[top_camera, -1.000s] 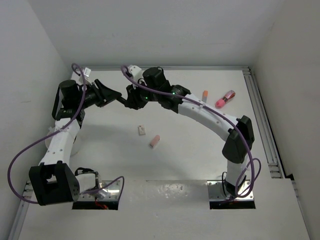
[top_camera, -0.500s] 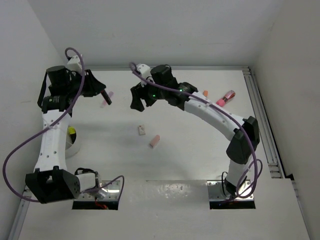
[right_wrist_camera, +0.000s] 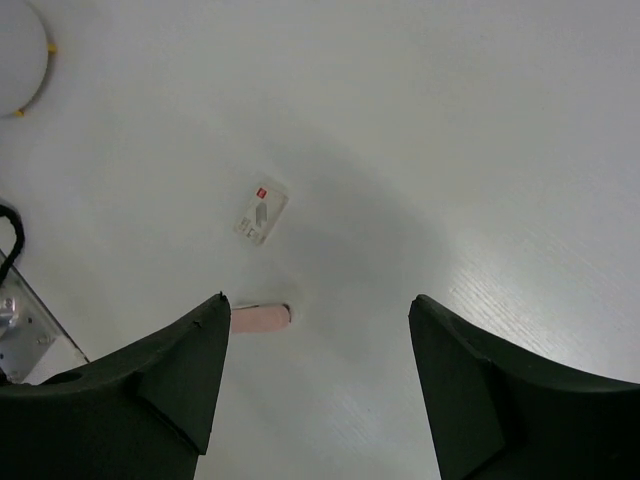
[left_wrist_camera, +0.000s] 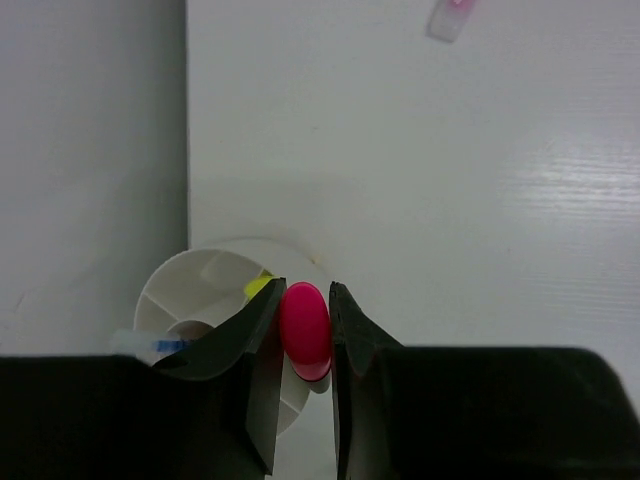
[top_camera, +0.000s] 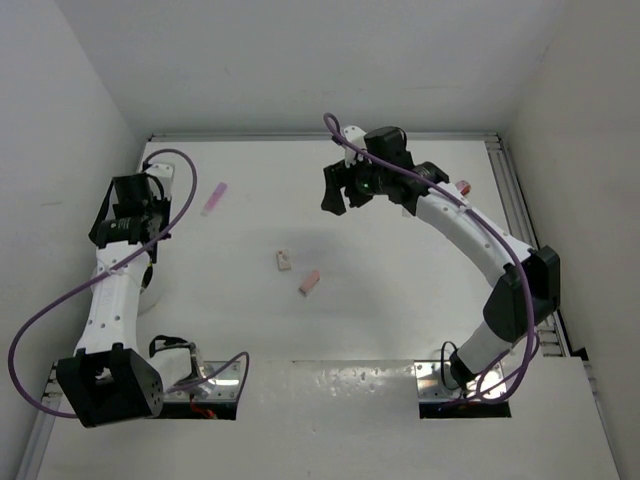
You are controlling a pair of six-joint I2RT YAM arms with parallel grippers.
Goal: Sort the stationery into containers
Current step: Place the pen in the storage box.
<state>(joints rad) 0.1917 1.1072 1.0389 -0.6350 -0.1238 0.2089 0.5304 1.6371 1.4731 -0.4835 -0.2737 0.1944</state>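
My left gripper (left_wrist_camera: 305,290) is shut on a pink-capped highlighter (left_wrist_camera: 304,328) and holds it above the near rim of the round white tub (left_wrist_camera: 190,280). A yellow cap (left_wrist_camera: 258,286) and a blue pen (left_wrist_camera: 165,345) lie inside the tub. In the top view the left wrist (top_camera: 132,215) covers most of the tub (top_camera: 149,290). My right gripper (top_camera: 340,195) is open and empty above the back middle of the table. Below it lie a whitish eraser (right_wrist_camera: 261,212) and a pink eraser (right_wrist_camera: 262,317). The pink cup is out of view.
A small pale pink item (top_camera: 213,198) lies at the back left and also shows in the left wrist view (left_wrist_camera: 452,15). A pink item (top_camera: 463,186) peeks out behind the right arm. The two erasers (top_camera: 284,261) (top_camera: 310,282) lie mid-table. A rail (top_camera: 520,230) runs along the right edge.
The two grippers were together at the back middle. The left arm swung left and back over the tub with the highlighter. The right arm pulled away to the right, open.
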